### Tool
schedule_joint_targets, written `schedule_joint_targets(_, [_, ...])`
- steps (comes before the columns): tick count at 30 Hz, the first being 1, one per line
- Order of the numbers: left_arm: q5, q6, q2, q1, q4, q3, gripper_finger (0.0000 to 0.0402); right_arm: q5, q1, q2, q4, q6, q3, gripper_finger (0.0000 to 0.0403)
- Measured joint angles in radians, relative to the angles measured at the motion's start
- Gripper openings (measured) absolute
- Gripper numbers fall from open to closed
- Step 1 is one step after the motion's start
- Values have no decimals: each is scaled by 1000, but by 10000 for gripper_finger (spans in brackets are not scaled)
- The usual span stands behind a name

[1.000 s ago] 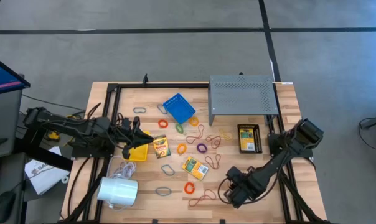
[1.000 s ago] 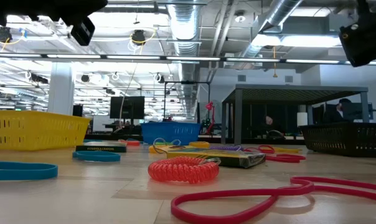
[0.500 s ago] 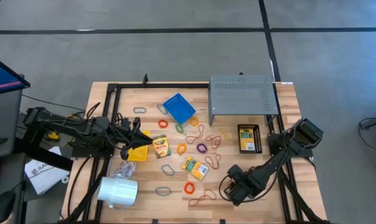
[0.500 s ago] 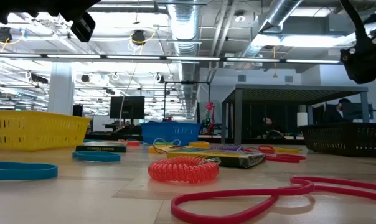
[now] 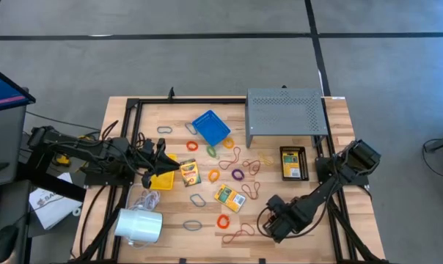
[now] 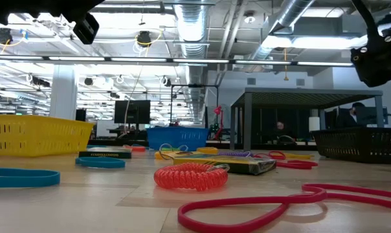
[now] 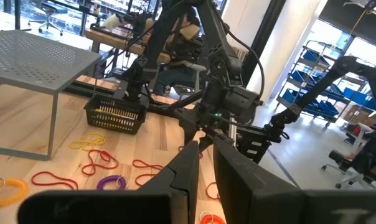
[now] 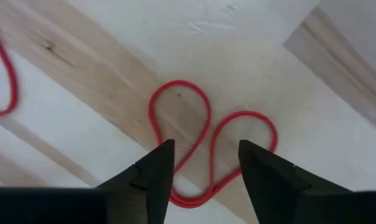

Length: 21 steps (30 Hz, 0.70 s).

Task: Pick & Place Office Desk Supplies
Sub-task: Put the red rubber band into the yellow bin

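Note:
My right gripper [image 5: 271,220] [image 8: 203,152] points down, open, low over the table's near right part. Its fingers stand on either side of one loop of a red rubber band [image 8: 200,137] that lies flat and twisted on the wood; I cannot tell whether they touch it. My left gripper [image 5: 179,170] [image 7: 203,171] is held level above the yellow tray [image 5: 161,180], shut with nothing between its fingers. Two crayon boxes [image 5: 190,174] [image 5: 229,197] and coloured rubber bands [image 5: 238,174] lie flat mid-table.
A grey perforated shelf [image 5: 286,111] stands at the far right, with a black basket [image 5: 293,163] in front of it. A blue tray [image 5: 210,127] sits far centre and a white cylinder [image 5: 139,225] near left. Another red band [image 5: 240,233] and an orange coil [image 5: 223,220] lie left of my right gripper.

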Motion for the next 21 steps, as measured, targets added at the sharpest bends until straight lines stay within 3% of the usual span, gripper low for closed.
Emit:
schedule_joint_targets(14, [-1, 1, 0, 0, 4, 0, 44, -12, 1, 64, -2, -3, 12, 132])
schedule_joint_targets(21, [-1, 2, 0, 0, 2, 0, 44, -7, -7, 65, -10, -6, 11, 64])
